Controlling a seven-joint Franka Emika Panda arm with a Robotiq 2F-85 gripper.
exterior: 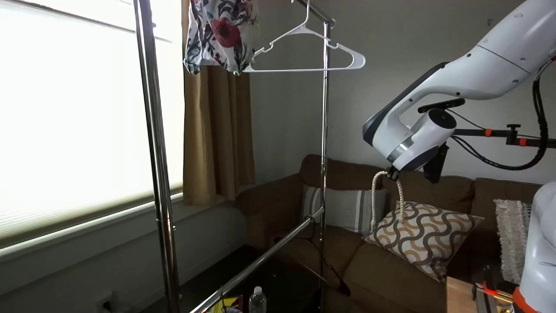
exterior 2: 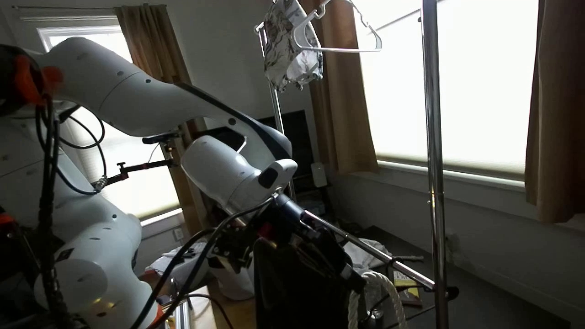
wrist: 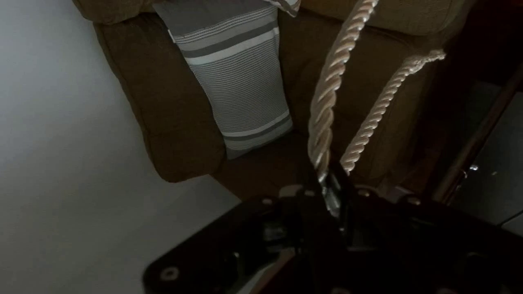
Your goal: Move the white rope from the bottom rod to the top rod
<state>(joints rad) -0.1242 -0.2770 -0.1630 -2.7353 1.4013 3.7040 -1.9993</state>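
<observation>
The garment rack (exterior: 156, 139) is the biggest thing to hit: the arm (exterior: 471, 74) reaches in beside it, and a careless swing toward it could rock it, since the gap is hard to judge from here. The top rod (exterior: 315, 11), along the rack's top, is mostly out of frame or hidden, so a lift that stops short would miss it. The bottom rod (exterior: 260, 259), low on the rack, looks finished with, yet a low path could catch on it. High on the rack, a floral cloth (exterior: 223, 37) and a white hanger (exterior: 302, 30) take up room; crowding them could leave the drape on the hanger instead. The white rope (wrist: 325, 102) hangs beside the rack, touching neither rod, a limp strand falling on each side of the grip; laid unevenly over slick metal, it would probably slither off. The gripper (wrist: 324, 177) has its fingers (wrist: 314, 220) pinched together on the rope; letting go before the top rod takes its weight would drop it.
</observation>
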